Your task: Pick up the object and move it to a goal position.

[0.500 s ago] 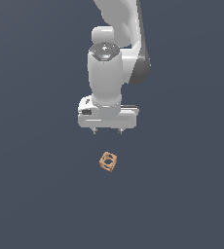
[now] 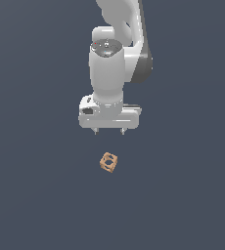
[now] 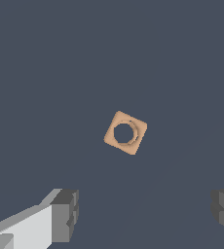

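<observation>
One block (image 2: 108, 162) — orange-tan, with round holes — lies alone on the bench (image 2: 31, 195). One arm points straight down, its gripper (image 2: 109, 131) spread wide, empty, above the block — not touching.

Flat, evenly lit slate-grey ground (image 2: 31, 195), perhaps a floor.

exterior view high, angled down on the arm (image 2: 117, 63) — wrist view straight down, close — shared block (image 3: 125, 133)

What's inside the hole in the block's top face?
Nothing visible: the block has an open round hole, showing only its own inner wall and dark floor colour. Its underside is hidden. The open claw isn't touching it.
</observation>
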Motion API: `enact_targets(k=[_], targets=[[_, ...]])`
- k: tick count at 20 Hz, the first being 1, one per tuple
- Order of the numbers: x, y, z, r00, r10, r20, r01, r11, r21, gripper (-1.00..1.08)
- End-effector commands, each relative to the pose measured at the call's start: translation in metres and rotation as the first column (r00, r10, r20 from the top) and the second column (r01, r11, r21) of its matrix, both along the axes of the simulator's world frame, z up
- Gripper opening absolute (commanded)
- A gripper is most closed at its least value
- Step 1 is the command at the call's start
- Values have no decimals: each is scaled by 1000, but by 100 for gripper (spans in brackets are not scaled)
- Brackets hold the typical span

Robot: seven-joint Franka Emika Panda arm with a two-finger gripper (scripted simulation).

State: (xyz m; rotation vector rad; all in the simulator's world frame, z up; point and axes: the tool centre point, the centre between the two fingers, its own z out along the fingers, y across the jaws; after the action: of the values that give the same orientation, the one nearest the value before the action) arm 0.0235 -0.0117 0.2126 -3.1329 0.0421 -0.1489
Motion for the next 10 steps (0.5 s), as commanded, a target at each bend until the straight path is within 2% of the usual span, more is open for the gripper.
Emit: enact_targets(k=[1,10], targets=[[1,1,2,1000,-2,6,2,1000,1,100],[7,0,-10,999,-47,-6,47,999,5,100]])
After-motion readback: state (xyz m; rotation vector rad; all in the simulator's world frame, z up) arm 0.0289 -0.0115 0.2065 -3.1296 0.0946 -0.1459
